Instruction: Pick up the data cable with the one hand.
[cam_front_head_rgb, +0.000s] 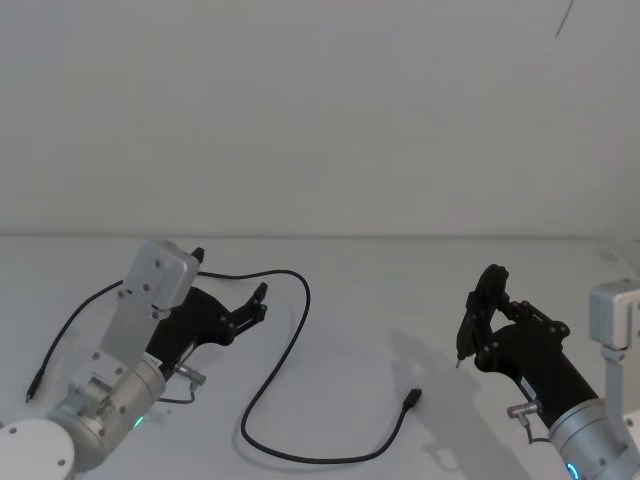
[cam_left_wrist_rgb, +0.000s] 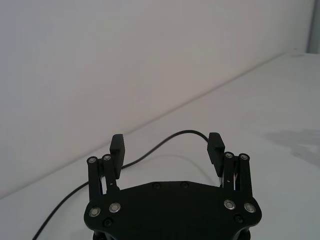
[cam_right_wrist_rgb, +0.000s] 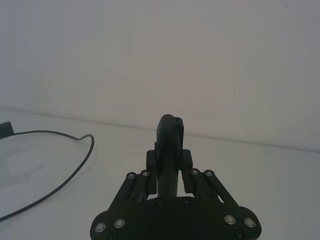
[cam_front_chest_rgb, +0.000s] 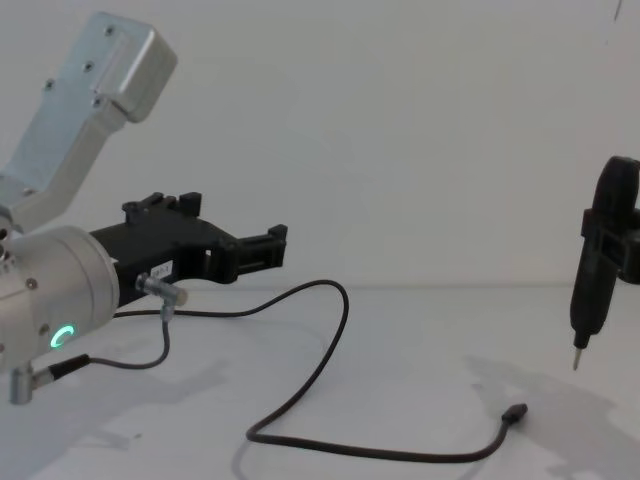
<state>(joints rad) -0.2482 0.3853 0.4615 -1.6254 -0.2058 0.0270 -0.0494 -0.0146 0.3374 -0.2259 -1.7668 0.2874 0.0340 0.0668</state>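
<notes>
Stretches of one long thin black data cable (cam_front_head_rgb: 307, 298) hide behind the left arm (cam_front_head_rgb: 140, 310) as it snakes across the white table (cam_front_head_rgb: 400, 290).
We count two small dark plugs (cam_front_head_rgb: 412, 399) lying clear, two grippers, one tool. The black two-fingered left gripper (cam_front_head_rgb: 258, 303) reaches forward, level, above the table near the cable's far loop, fingers (cam_left_wrist_rgb: 117, 145) apart, touching nothing; the right gripper (cam_right_wrist_rgb: 170, 165) hangs raised at the right, clamped on a slim black pen-shaped tool (cam_front_chest_rgb: 590, 290), tip down.
</notes>
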